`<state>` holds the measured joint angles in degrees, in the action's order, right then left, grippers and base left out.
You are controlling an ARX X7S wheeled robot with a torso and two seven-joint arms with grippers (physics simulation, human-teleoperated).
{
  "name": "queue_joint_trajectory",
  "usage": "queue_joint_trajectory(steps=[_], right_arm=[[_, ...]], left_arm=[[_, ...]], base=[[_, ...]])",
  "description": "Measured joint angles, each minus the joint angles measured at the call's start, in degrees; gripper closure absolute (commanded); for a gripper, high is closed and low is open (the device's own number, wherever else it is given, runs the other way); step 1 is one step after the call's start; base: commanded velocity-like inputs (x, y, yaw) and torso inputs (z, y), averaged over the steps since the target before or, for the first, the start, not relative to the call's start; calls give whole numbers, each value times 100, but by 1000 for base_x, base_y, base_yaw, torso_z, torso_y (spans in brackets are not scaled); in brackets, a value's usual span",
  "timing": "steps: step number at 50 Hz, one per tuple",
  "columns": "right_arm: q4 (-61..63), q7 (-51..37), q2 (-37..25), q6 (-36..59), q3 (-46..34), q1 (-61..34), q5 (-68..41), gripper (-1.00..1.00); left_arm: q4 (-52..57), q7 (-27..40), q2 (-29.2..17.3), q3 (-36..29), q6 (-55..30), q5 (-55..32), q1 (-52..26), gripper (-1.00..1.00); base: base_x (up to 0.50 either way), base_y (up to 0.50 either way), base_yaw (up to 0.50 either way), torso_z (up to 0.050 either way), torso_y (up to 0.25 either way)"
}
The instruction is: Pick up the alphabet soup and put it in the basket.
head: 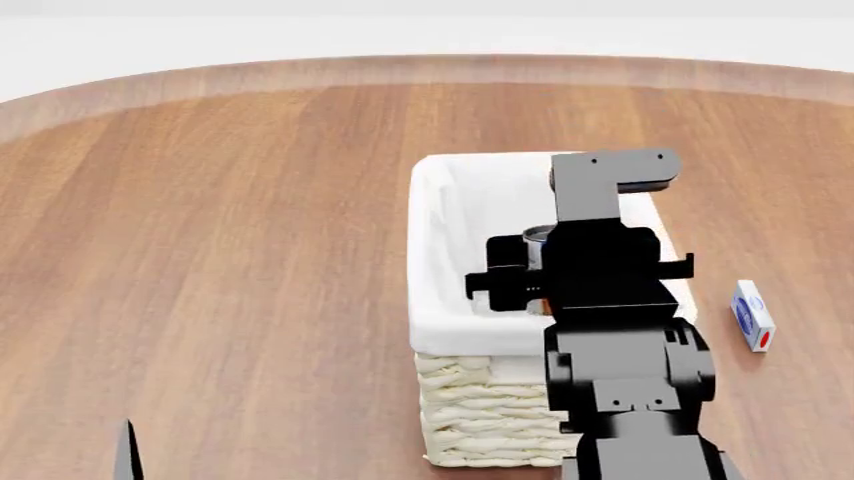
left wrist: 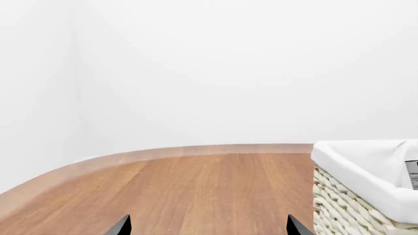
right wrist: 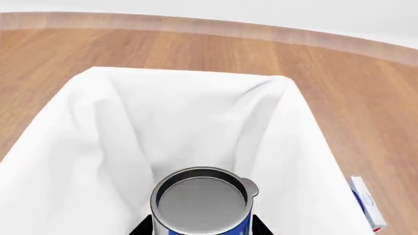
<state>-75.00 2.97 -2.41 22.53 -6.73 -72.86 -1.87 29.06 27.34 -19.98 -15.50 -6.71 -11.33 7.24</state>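
The alphabet soup [right wrist: 199, 200], a can with a pale top and a blue label, sits between the two dark fingers of my right gripper [right wrist: 200, 228], which is shut on it. The can hangs upright over the inside of the basket [right wrist: 124, 122], above the white liner. In the head view my right arm [head: 607, 280] reaches over the basket [head: 441, 250] and hides most of the can [head: 537, 236]. My left gripper [left wrist: 209, 226] is open and empty above bare table, with the basket's corner [left wrist: 365, 171] beside it.
A small blue and white box [head: 754, 315] lies on the wooden table to the right of the basket; it also shows in the right wrist view [right wrist: 365, 203]. The round table's raised edge [head: 400, 70] curves along the back.
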Motion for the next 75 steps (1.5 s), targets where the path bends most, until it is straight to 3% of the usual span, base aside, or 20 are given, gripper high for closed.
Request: queue_joint_trajectory(steps=[7,8,28,53,75], right_arm=[[0,27,-9,34,18,34,14,100],[0,29,-10,35,21,34,18,-100],[0,102,-20,-140,78,-13,127,-100],[94,71,27,-2372,696,-189,48,-100],[7412,-121,-135,-41,829,2807,-292,-100]], left_arm=[[-11,9,-6,-10,10,-4,-5,-100],[-12,10,-8,-12,11,-5,-5,-100],[-34,32,-31,-44,31,-17,-15,-100],[-46,68,-58,-77,32,-38,-32,-100],[-31,101,-80,-112,38,-44,-41,-100]], base=[[0,0,0,0,0],[0,0,0,0,0],[0,0,0,0,0],[0,0,0,0,0],[0,0,0,0,0]])
